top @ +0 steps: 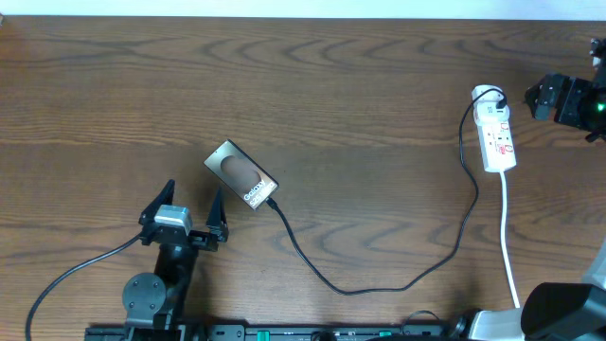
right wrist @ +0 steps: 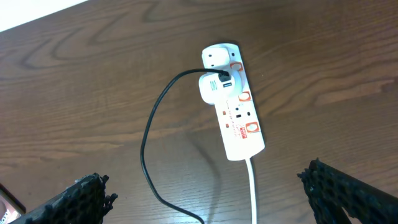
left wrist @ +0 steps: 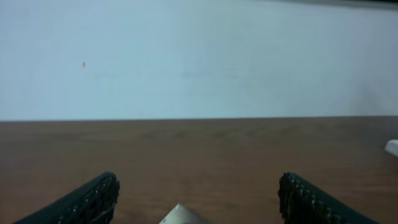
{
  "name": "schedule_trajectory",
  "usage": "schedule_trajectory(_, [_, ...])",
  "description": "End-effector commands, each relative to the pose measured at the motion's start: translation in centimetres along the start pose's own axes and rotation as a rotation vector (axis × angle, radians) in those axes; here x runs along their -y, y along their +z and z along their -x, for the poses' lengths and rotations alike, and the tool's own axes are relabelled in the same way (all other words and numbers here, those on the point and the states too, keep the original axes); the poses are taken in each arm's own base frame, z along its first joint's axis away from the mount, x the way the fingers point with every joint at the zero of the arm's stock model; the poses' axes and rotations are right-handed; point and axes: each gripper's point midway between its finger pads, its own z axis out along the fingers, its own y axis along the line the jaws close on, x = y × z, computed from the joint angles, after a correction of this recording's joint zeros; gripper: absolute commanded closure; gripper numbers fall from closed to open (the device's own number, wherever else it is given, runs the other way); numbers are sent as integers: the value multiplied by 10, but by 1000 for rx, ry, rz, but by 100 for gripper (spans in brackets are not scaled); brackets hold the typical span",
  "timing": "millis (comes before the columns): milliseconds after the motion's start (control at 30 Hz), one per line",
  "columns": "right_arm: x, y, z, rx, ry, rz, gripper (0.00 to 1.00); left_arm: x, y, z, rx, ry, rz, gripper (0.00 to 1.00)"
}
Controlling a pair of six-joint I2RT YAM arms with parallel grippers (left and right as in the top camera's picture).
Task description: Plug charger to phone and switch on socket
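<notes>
Gaping empty jaws on left gripper (top: 193, 191), right gripper (top: 535, 98); phone (left wrist: 179, 215) just a corner from left wrist.

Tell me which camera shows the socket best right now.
Right wrist: the socket sits close-up mid-frame, red switch markings and black cable legible. Overhead shows it small near the right edge. Left wrist shows no recognisable socket.

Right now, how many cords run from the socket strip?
2: the black charger runs from its far end to the phone; the white cord exits its near end. None looks hidden.
</notes>
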Motion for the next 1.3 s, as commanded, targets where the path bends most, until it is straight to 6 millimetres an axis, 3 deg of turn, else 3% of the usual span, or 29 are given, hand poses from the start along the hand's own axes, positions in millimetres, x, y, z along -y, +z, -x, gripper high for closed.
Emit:
schedule_trajectory(0, [-2, 0, -1, -2, 9, 8, 1, -7, -1, -10, 5, 5, 22, 17])
schedule_trajectory(233, [-2, 0, -1, -1, 8, 8, 1, -26, -2, -36, -62, -6, 94, 17])
schedule_trajectory(400, [-2, 0, -1, -2, 9, 8, 1, -41, -8, -66, -182, -39, 164, 17])
schedule_trajectory(567, [-2, 0, -1, -1, 8, 8, 1, -49, -9, -65, -178, -40, 196, 17])
schedule_trajectory(1267, [-2, 0, -1, -2, 9, 8, 1, -49, -9, -65, -177, -40, 197, 17])
